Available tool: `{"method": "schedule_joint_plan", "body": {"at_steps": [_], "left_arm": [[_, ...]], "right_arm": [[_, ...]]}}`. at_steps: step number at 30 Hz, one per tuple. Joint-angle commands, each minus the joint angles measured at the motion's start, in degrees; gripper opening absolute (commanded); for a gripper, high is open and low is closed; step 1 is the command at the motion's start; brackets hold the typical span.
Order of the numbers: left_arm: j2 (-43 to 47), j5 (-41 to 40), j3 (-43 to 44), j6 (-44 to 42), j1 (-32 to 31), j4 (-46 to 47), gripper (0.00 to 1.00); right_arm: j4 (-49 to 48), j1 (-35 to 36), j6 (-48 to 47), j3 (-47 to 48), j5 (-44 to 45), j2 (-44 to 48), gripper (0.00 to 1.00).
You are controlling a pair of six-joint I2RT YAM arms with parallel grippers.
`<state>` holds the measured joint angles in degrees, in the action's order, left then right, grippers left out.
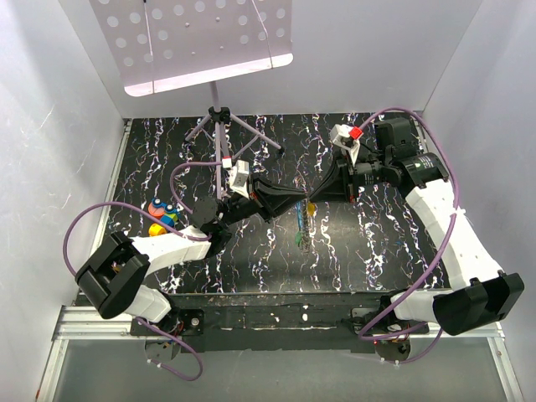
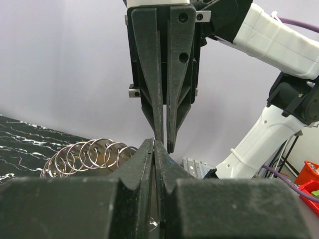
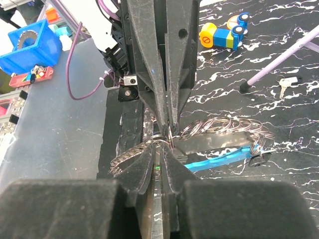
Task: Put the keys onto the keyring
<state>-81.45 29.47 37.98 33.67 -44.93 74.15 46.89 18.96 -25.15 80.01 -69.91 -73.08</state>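
Right gripper (image 3: 162,149): fingers pressed together at lower centre of the right wrist view. They pinch one loop of the keyring chain (image 3: 224,127), probably to steady it.
Left gripper (image 2: 154,149): fingers likewise together, tip to tip with the right gripper. It nips the same chain from the opposite side, and two opposed grips would let one coil be pried apart.
Keyring chain: linked split rings that drape to either side of the pinch point. They are held above the table (image 1: 251,260) at the centre of the top view.
Blue key (image 3: 219,159): a blue piece hanging just below the chain, right of centre in the right wrist view. It appears to be threaded on a ring.
Yellow key (image 1: 311,209): a small yellow spot just beneath the meeting fingertips in the top view; its attachment is unclear.
Stand (image 1: 219,126): a tripod at upper centre of the top view, beyond the arms.
Silver key (image 3: 284,84): lies loose on the table at the right of the right wrist view, near a stand leg.
Toy blocks (image 1: 163,213): at the left of the top view, well apart from the work.
Step in hand (judged): opening a ring to admit a key.
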Motion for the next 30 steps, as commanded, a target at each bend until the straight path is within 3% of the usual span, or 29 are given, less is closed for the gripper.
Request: {"method": "schedule_joint_plan", "body": {"at_steps": [1, 14, 26, 30], "left_arm": [[1.6, -1.9, 0.9, 0.3, -0.4, 4.6, 0.0], [1.4, -2.0, 0.7, 0.4, -0.5, 4.5, 0.0], [1.9, -1.7, -0.1, 0.3, -0.5, 5.2, 0.0], [2.7, -1.3, -0.7, -0.7, -0.6, 4.4, 0.0]], "right_arm": [[-2.4, 0.3, 1.5, -0.3, -2.4, -0.1, 0.13], [-3.5, 0.9, 1.9, -0.7, -2.6, -0.6, 0.01], [0.4, 0.9, -2.1, -0.4, -6.2, -0.9, 0.01], [9.7, 0.7, -11.5, 3.2, -6.6, -1.1, 0.36]]}}
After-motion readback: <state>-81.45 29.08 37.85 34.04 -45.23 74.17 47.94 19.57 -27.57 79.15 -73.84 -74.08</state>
